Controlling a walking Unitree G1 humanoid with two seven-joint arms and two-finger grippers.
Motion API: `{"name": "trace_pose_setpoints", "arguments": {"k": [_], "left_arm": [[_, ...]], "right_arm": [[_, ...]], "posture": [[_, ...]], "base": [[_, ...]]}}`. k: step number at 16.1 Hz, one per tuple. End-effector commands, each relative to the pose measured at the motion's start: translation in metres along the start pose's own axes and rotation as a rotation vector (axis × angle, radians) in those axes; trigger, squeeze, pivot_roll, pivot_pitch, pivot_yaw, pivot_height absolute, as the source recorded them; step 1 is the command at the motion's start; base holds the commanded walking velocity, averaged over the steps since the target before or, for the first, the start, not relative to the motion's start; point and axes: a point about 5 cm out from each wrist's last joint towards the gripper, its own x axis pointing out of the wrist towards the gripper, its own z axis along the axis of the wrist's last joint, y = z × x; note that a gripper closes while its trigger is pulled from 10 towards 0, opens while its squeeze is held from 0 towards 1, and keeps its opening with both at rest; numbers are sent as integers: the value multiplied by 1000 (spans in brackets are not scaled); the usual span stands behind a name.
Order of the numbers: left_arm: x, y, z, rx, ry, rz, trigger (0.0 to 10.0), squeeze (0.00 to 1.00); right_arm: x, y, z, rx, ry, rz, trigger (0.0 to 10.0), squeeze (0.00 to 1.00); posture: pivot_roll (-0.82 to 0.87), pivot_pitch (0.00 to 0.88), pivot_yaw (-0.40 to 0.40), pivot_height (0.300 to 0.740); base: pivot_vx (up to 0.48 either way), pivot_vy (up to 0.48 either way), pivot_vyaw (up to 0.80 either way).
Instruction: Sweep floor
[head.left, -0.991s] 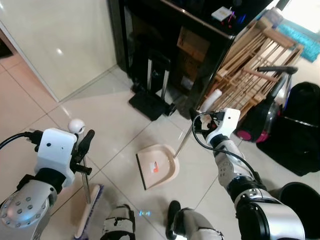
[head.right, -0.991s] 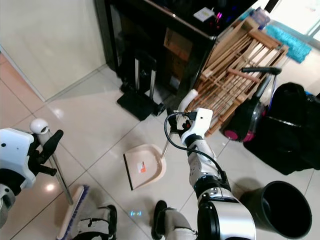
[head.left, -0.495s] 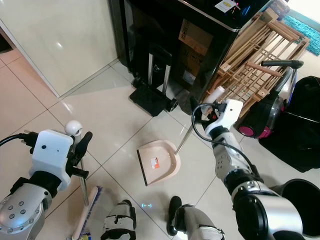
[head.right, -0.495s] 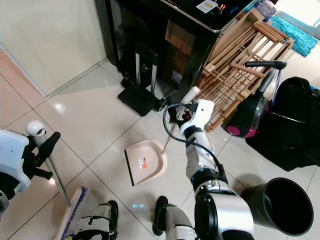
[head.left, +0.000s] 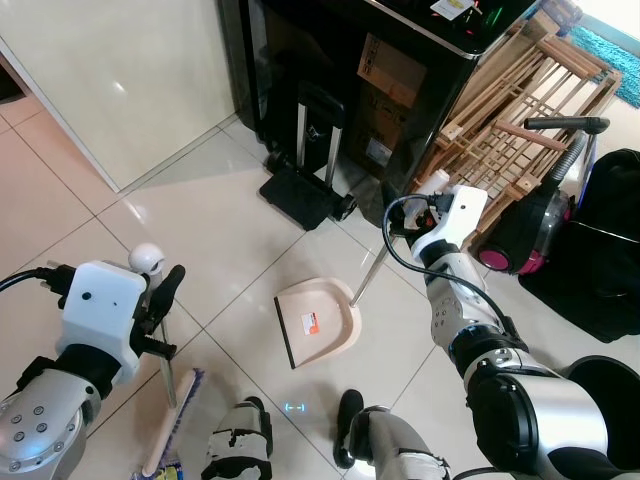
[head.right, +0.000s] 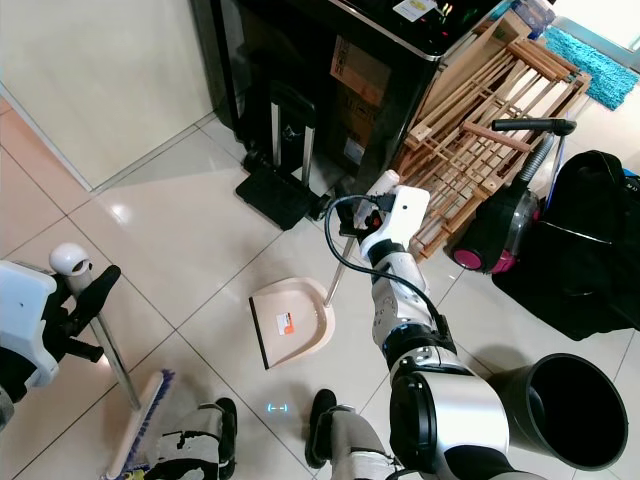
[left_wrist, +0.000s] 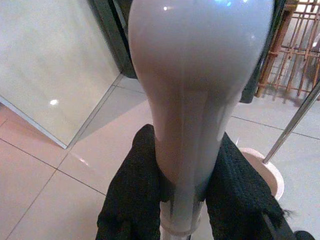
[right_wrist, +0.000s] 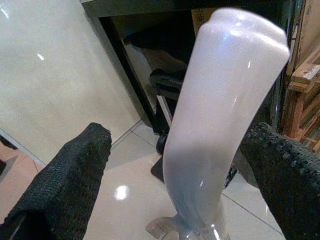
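My left hand (left_wrist: 182, 200) grips the broom (head.left: 160, 350), head below on the floor. My right hand (right_wrist: 175, 175) stands open around the dustpan (head.left: 318, 322) handle; I should close it before sweeping.

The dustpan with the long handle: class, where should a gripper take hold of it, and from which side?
Grip the dustpan by the pale grip topping its thin metal pole, coming from the robot's side. The pole leans up and away from the pan, and the pan lies flat on the tiles. The right gripper already straddles that grip.
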Motion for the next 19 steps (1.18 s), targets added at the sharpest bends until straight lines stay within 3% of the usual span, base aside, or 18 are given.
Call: {"name": "trace_pose_setpoints", "arguments": {"k": [1,2,4,5,6,7,19], "left_arm": [[-5,0,4,17,-10,-5,10000,0],[-6,0,5,19,-9,-7,10000,0],[-7,0,5,22,-8,-5,10000,0],[-8,1,5,24,-7,-2,10000,0],[-8,2,5,25,-7,0,10000,0],[-8,2,6,28,-7,1,10000,0],[-10,3,6,34,-5,-4,10000,0]], "right_arm": [[-3,-5,-2,-8,8,-18,9020,0],[-3,-5,-2,-15,10,-14,4863,0],[-3,-4,-3,-22,16,-11,3569,0],[-3,-5,-3,-27,21,-14,2000,0],[-3,-5,-3,-29,23,-16,2000,0],[-3,-5,-4,-31,28,-23,0,0],[-8,-11,-10,-40,56,-58,0,0]], "posture": [[452,318,-74,740],[458,318,-77,740],[465,317,-80,740],[471,320,-81,740],[471,320,-81,740],[479,321,-81,740],[477,311,-86,740]], "base": [[0,0,0],[0,0,0],[0,0,0],[0,0,0],[0,0,0],[0,0,0],[0,0,0]]}}
